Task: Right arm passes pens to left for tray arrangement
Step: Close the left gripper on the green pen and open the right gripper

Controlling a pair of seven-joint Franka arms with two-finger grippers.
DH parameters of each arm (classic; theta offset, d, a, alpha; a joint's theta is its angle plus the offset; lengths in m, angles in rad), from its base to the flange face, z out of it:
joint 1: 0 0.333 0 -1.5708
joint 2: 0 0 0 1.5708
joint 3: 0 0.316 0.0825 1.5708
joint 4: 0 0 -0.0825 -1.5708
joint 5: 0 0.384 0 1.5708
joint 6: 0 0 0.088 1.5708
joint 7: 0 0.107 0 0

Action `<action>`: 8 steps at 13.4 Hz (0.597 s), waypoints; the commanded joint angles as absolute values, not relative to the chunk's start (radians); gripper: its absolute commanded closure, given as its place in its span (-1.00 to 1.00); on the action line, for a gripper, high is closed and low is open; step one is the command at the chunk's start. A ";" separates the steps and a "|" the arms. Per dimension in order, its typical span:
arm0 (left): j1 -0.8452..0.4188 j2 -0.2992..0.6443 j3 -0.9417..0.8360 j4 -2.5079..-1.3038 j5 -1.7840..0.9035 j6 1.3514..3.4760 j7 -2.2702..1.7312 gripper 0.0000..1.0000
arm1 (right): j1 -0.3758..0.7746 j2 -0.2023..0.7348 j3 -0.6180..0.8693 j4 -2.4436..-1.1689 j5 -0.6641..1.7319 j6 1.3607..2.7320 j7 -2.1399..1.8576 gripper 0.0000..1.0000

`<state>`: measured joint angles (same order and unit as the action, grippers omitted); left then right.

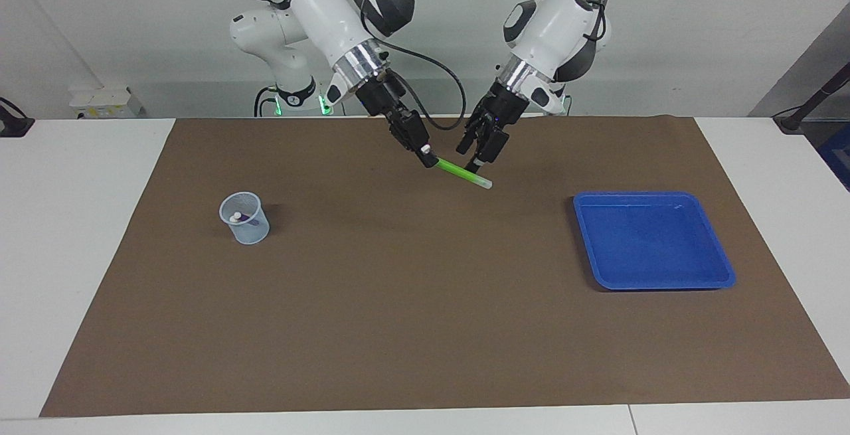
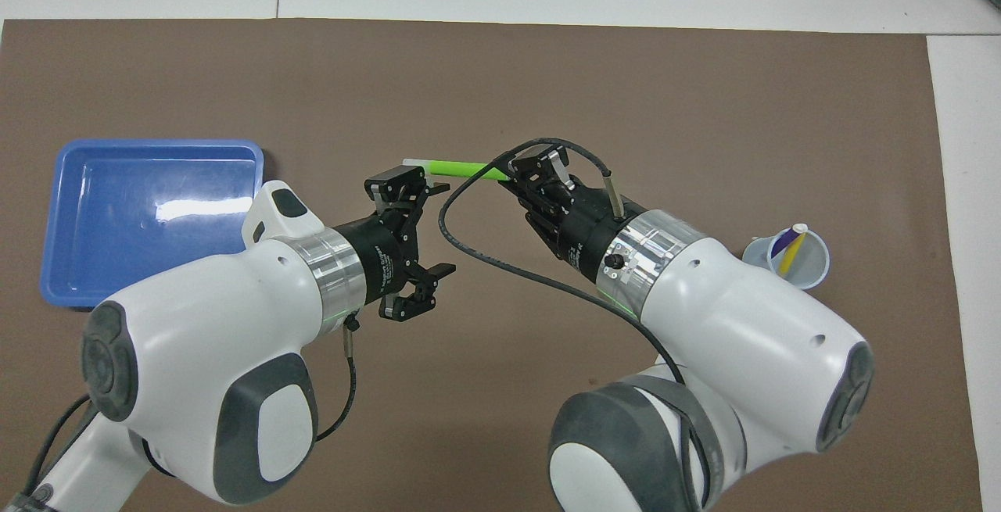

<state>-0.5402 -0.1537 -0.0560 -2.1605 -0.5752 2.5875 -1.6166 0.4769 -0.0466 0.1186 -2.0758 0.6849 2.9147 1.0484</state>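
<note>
two white jointed arms hang over the brown mat (image 1: 398,302). the right arm's black claw gripper (image 1: 426,155) is clenched on one end of a slim green pen with a pale tip (image 1: 461,173), held slanting in the air about as far from the robots as the shallow bright-blue plastic tray (image 1: 722,269). the left arm's black claw gripper (image 1: 479,156) stands spread wide beside the pen's free end; whether a finger touches it is hard to make out. three pens in all: the other two, one purple (image 2: 779,245) and one yellow (image 2: 791,251), stand in one small translucent pale-blue cup (image 2: 813,273) toward the right arm's end, well apart from the tray. from across the table the yellow one is hidden in the cup.
</note>
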 commanded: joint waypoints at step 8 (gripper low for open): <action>-0.520 -0.196 -0.041 -2.138 -0.584 2.571 -1.615 -1.00 | 0.482 -0.069 0.115 -2.098 0.712 2.919 1.015 1.00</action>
